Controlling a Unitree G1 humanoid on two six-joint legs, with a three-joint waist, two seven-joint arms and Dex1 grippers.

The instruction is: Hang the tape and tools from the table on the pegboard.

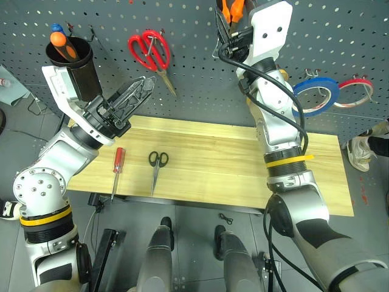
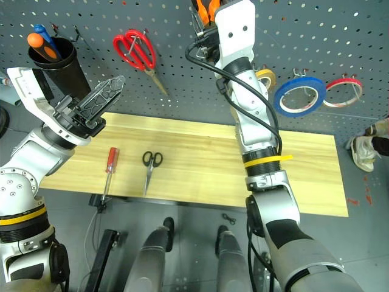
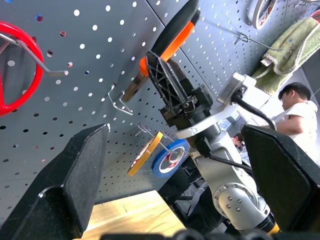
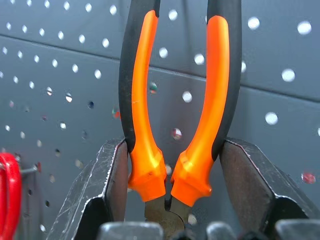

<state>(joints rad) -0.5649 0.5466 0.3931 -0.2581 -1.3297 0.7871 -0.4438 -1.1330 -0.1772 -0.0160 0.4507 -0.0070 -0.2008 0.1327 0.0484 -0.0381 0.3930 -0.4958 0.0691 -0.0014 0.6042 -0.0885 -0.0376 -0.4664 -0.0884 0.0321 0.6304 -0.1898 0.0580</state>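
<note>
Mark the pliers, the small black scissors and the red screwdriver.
pliers [image 4: 142, 125]: right wrist view, left orange handle.
small black scissors [image 1: 158, 159]: left eye view, handle loops.
red screwdriver [image 1: 119, 160]: left eye view, red handle.

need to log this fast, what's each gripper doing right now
Left gripper: open, holding nothing.
Right gripper: closed on the pliers, raised at the pegboard.

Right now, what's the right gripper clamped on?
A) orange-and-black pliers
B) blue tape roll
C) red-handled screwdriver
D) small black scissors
A: the right gripper is shut on the pliers, held up at the pegboard, while the screwdriver and small scissors lie on the table and the blue tape hangs on the board.
</note>
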